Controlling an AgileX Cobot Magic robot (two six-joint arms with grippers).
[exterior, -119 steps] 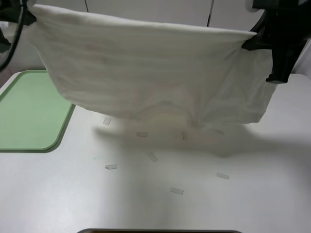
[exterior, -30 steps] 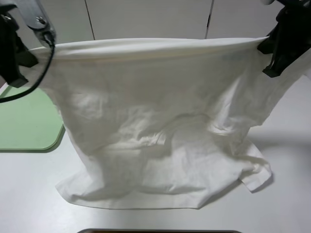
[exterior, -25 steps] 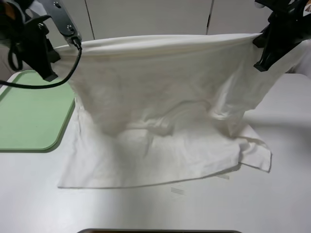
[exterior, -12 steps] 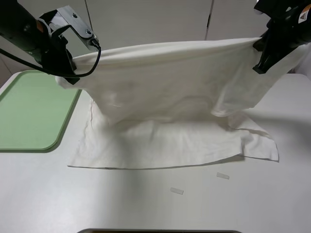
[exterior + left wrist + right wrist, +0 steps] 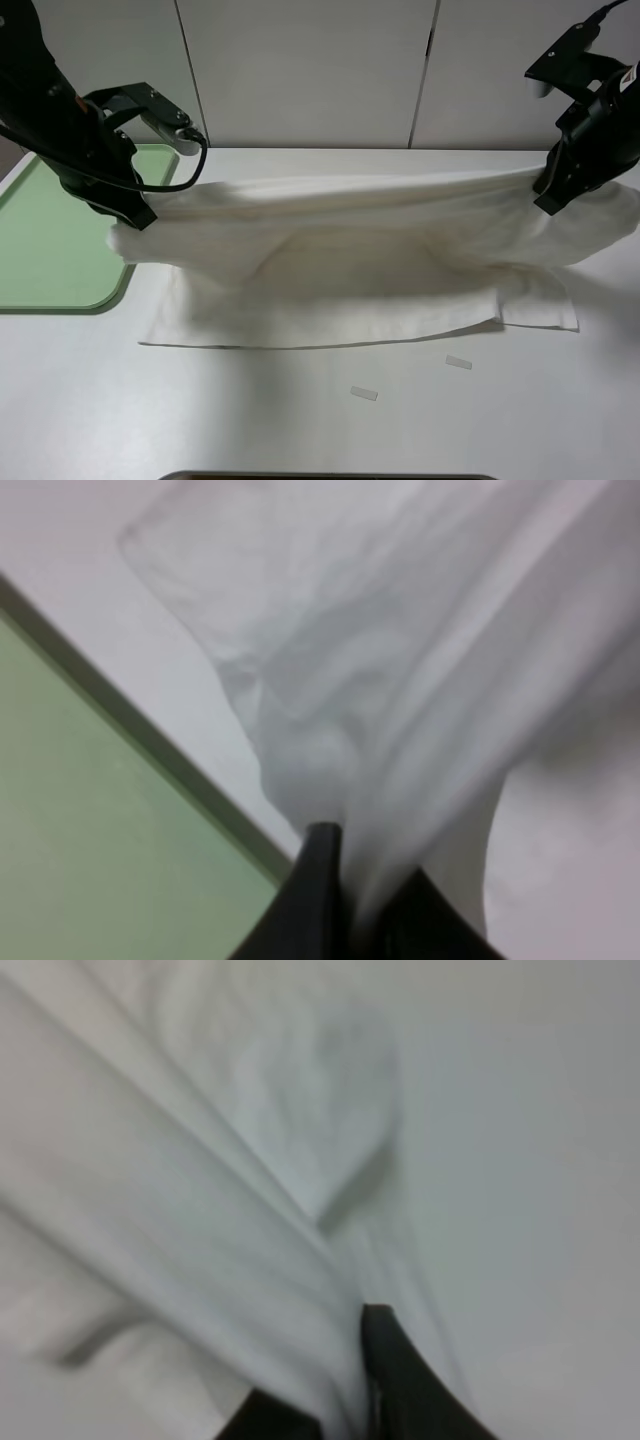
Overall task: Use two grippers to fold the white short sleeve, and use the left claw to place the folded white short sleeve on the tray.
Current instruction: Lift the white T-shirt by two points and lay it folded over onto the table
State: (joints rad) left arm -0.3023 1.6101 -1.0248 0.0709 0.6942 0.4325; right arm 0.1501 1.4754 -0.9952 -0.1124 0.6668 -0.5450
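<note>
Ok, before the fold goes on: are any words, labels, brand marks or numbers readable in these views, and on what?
None can be read.
The plain white cloth T-shirt shows no print or tag.
The flat light-green plastic tray is unmarked.
The small pale tape strips on the white table are blank.
The black left arm and the black right arm show no legible lettering.
The wrist views are too blurred to show any.

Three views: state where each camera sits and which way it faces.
Exterior high: mounted high, looks down on table, white short sleeve, tray; both arms show.
Left wrist: on left arm, looks past left claw at cloth, tray.
Right wrist: on right arm, looks past right claw at cloth.
All share the white short sleeve.
</note>
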